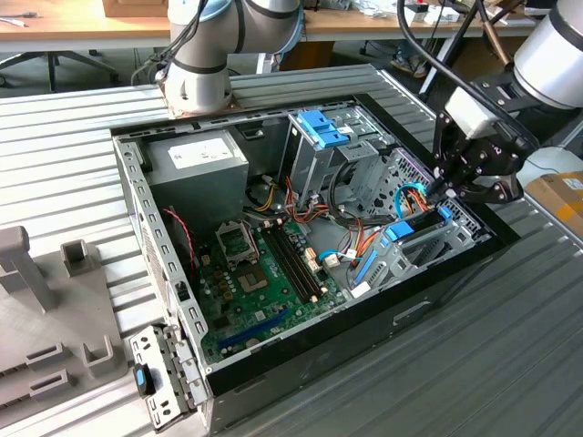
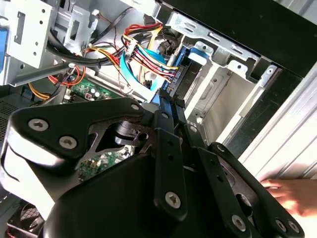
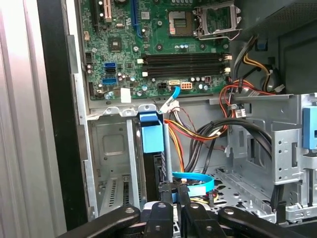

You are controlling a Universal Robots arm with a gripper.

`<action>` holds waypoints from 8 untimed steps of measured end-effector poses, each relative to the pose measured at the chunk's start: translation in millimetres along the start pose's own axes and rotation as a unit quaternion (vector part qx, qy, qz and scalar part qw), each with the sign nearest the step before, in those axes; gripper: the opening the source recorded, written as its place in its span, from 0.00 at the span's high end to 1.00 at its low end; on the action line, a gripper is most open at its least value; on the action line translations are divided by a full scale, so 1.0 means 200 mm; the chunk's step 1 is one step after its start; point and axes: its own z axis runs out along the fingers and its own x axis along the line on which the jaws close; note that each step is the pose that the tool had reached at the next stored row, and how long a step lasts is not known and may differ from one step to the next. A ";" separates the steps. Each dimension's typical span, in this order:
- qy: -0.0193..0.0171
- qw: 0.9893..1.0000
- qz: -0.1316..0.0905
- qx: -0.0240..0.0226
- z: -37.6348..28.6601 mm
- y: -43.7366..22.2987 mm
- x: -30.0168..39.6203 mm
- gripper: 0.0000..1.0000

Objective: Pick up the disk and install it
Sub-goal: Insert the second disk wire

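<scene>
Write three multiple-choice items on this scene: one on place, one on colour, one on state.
1. Where is the disk?
A. On the table
B. On edge in the silver bay
C. On the power supply

2. What colour is the disk's end tab?
A. Red
B. Green
C. Blue

3. How is the computer case?
A. Open
B. Closed
C. Upside down

Key:
1 B: the disk stands in the bay, with the gripper at it.
2 C: the tab is bright blue.
3 A: the case leaves the motherboard exposed.
</scene>
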 end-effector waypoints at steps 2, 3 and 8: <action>-0.001 1.000 -0.001 0.000 0.007 0.001 0.005 0.84; -0.002 1.000 -0.001 0.000 0.011 0.002 0.007 0.84; -0.019 1.000 0.000 -0.002 0.012 0.002 0.012 0.84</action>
